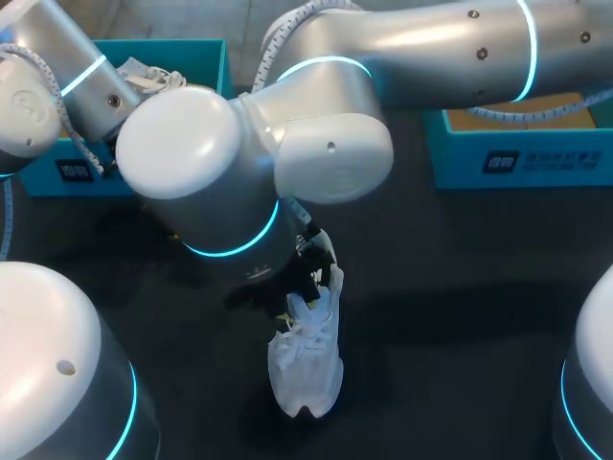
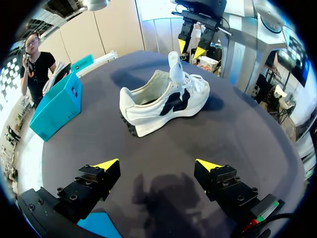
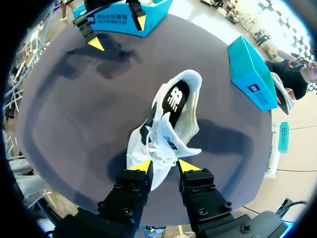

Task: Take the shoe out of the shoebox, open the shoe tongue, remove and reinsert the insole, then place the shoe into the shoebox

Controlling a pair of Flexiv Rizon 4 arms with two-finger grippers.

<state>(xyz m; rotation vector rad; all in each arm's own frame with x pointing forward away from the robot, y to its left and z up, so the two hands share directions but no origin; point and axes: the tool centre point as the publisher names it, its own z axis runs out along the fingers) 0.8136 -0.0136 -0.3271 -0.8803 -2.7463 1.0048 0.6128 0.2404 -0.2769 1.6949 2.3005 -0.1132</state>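
A white shoe with black side patches lies on the dark table, its tongue standing up. My right gripper hovers right over the tongue; its yellow tips stand narrowly apart, and the tongue's end lies just ahead of them with no grip showing. My left gripper is wide open and empty, well away from the shoe's heel side, near the teal shoebox. The black insole shows inside the shoe.
A second teal box sits at the back right of the table. My right arm's big white joints hang over the table's middle and hide the area behind the shoe.
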